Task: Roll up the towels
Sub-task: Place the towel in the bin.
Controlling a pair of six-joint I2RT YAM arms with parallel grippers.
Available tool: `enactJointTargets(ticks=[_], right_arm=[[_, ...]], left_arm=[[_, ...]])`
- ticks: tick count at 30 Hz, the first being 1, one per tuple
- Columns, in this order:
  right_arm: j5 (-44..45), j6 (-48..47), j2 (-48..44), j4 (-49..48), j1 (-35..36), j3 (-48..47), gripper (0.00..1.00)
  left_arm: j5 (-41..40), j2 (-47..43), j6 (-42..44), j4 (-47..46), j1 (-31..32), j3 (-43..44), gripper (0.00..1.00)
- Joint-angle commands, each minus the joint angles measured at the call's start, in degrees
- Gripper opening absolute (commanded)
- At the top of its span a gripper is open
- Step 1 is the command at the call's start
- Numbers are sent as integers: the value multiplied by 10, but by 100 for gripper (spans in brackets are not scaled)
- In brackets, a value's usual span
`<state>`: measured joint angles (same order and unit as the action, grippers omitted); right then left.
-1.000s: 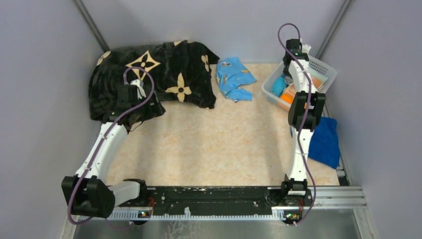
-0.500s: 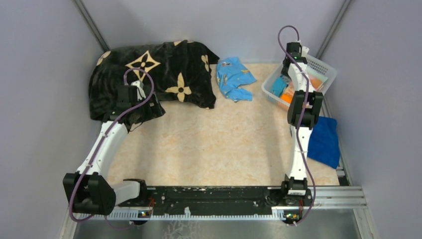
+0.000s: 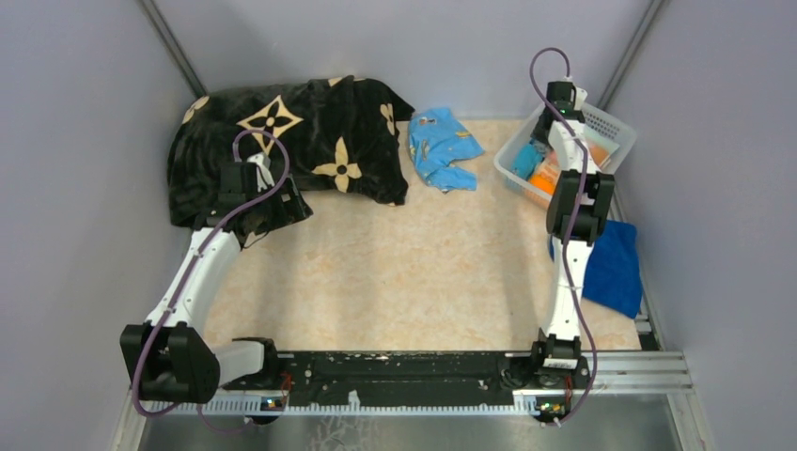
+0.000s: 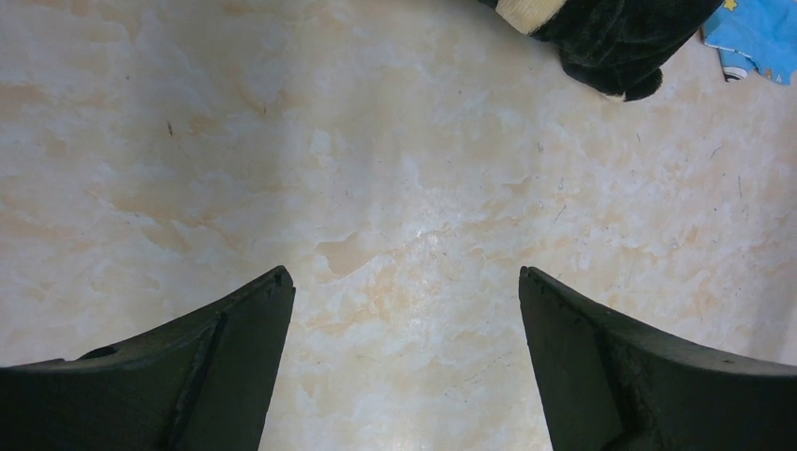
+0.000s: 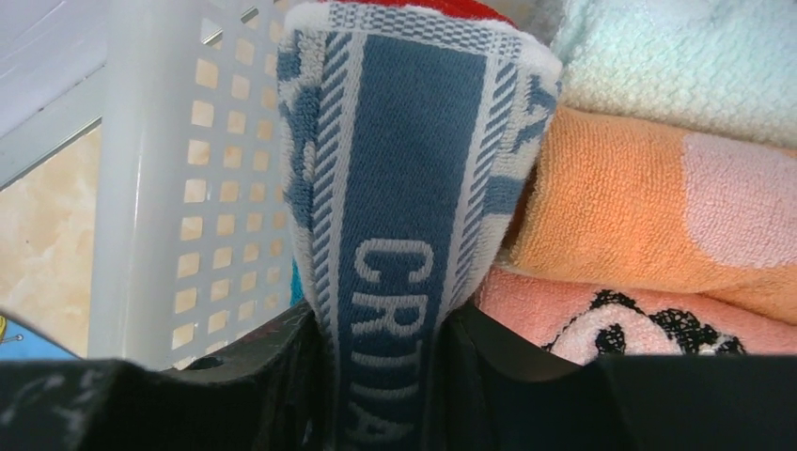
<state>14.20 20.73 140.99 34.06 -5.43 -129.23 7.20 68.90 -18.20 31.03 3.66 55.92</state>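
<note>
My right gripper [image 5: 381, 376] pinched the printed towel [image 5: 404, 169], upright against the basket [image 5: 160, 169] wall, likely to set it down in the basket. My left gripper [image 4: 404, 357] hung wide open, empty, over the table [image 4: 404, 169].

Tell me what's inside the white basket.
In the basket: a blue-and-white printed towel, an orange towel, a pink towel and a pale towel. Whatever lies beneath them is hidden.

Open tabletop [image 3: 404, 272] midfield; blanket [image 3: 310, 122] far-left; basket [image 3: 508, 167] far-right
</note>
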Motion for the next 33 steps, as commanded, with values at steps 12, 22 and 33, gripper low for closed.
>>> enactJointTargets(ticks=[12, 22, 33], right_arm=[[14, -8, -90, 13, -4, 28, 69], [-5, -23, -220, 16, -5, 92, 81], [31, 77, -555, -58, -38, 542, 77]], left_arm=[[26, -10, -2, -14, -9, -10, 95], [42, -23, 3, -15, -10, -10, 96], [73, -46, 3, -17, -8, -15, 96]])
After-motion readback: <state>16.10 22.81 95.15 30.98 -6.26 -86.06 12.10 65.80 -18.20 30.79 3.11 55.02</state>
